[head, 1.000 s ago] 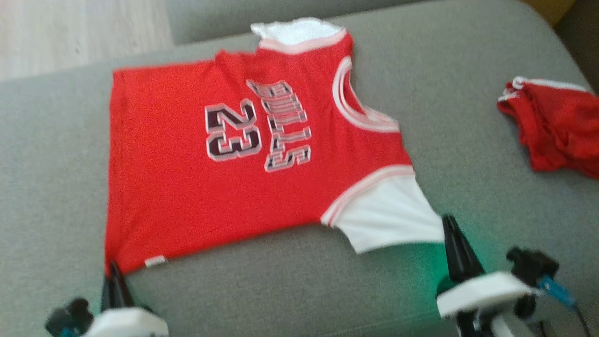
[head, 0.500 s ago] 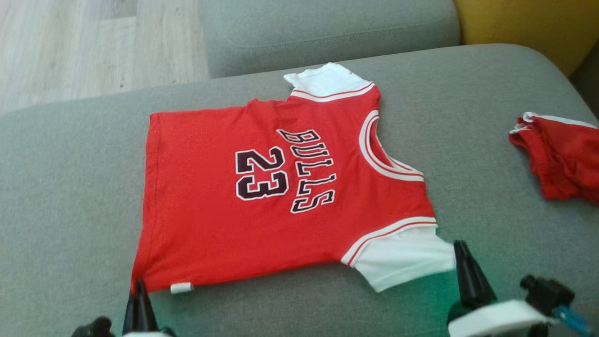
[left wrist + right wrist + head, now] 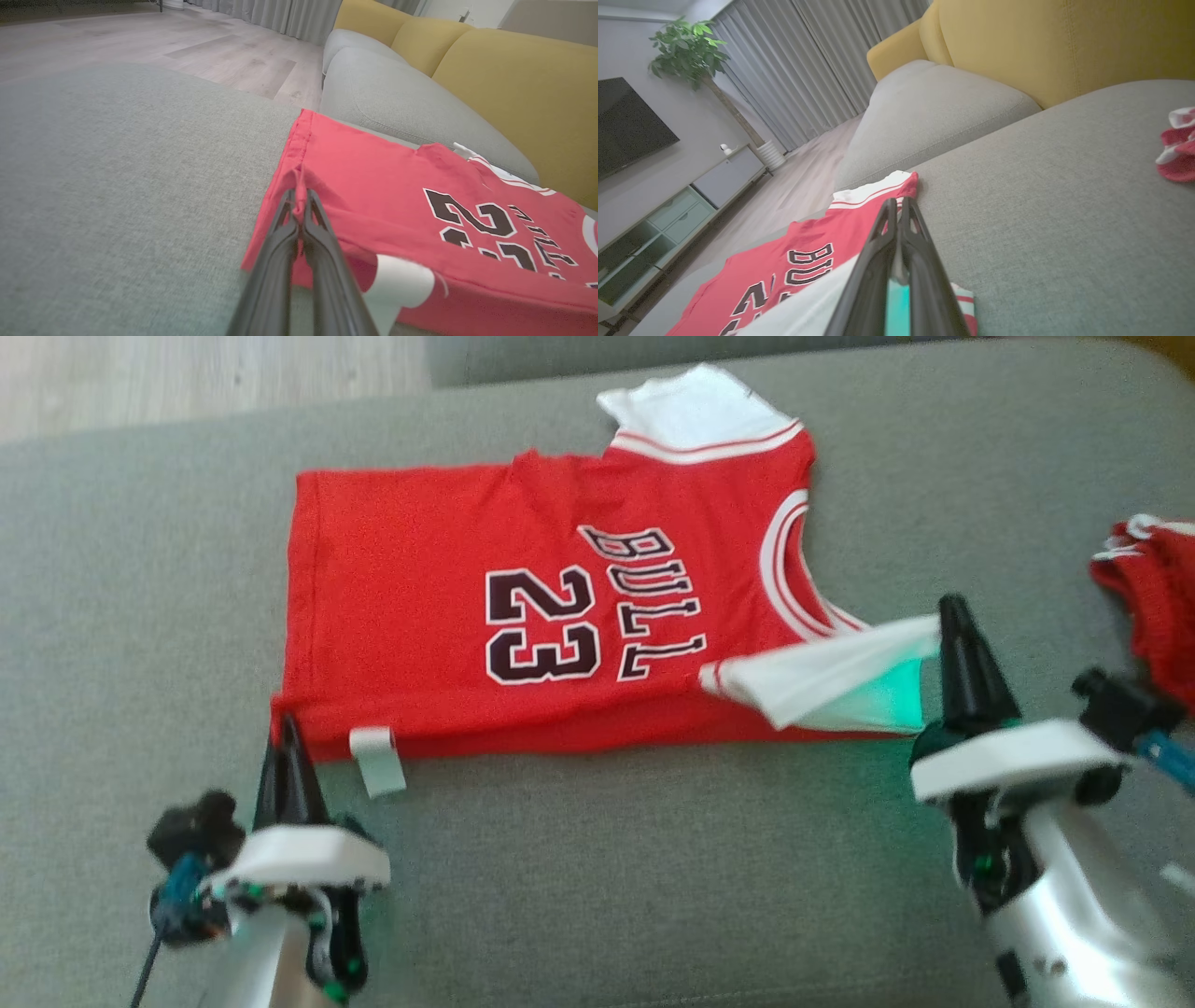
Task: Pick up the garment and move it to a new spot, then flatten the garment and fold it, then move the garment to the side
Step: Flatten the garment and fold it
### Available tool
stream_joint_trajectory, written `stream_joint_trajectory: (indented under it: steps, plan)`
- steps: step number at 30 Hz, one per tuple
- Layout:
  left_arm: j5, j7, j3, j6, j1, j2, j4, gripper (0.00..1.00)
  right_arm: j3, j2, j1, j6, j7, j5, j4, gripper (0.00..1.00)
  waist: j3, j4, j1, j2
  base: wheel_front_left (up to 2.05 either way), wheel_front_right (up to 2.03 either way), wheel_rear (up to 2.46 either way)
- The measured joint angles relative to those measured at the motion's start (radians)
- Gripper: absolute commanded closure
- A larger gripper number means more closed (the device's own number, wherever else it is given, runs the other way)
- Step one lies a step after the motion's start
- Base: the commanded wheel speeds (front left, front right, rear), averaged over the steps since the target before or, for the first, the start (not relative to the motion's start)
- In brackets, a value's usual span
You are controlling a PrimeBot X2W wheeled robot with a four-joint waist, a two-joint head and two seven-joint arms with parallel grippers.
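so the left pincer (image 3: 285, 728) is squeezed shut on the hem corner of the red jersey (image 3: 448, 616), white tag (image 3: 378, 761) just to its right. The jersey lies spread on the grey sofa cushion (image 3: 653, 859) ahead of both. The right pincer (image 3: 952, 611) is clamped on the white sleeve (image 3: 822, 677), held up over the red body to its left. Another red garment (image 3: 1153, 616) sits off to its right

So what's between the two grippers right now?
Head view: the jersey, its near edge lifted, runs from left gripper to right gripper; a white label hangs near the left.
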Motion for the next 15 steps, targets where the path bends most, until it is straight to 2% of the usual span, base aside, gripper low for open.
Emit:
stream_joint_trajectory:
  steps: [12,13,14,15]
  plan:
    - [0.006,0.000,-0.045,0.050,-0.198,-0.002,0.134,1.00,-0.013,0.007,-0.221,0.000,0.000,-0.021,0.205,1.00,0.091,0.015,-0.0001,0.0000,0.00,0.00,0.00]
    - [0.005,0.000,-0.047,0.059,-0.207,-0.003,0.144,0.86,-0.014,0.015,-0.234,0.000,0.000,-0.025,0.216,0.59,0.094,0.015,-0.0001,0.0000,0.00,0.00,0.00]
    - [0.004,0.000,-0.046,0.071,-0.214,-0.003,0.149,0.51,-0.018,0.024,-0.244,0.000,0.000,-0.030,0.221,0.00,0.097,0.014,-0.0001,0.0000,0.00,0.00,0.00]
    - [0.005,0.000,-0.044,0.083,-0.219,-0.004,0.148,0.00,-0.024,0.030,-0.254,0.000,0.000,-0.040,0.225,0.00,0.098,0.012,-0.0001,0.0000,0.00,0.00,0.00]
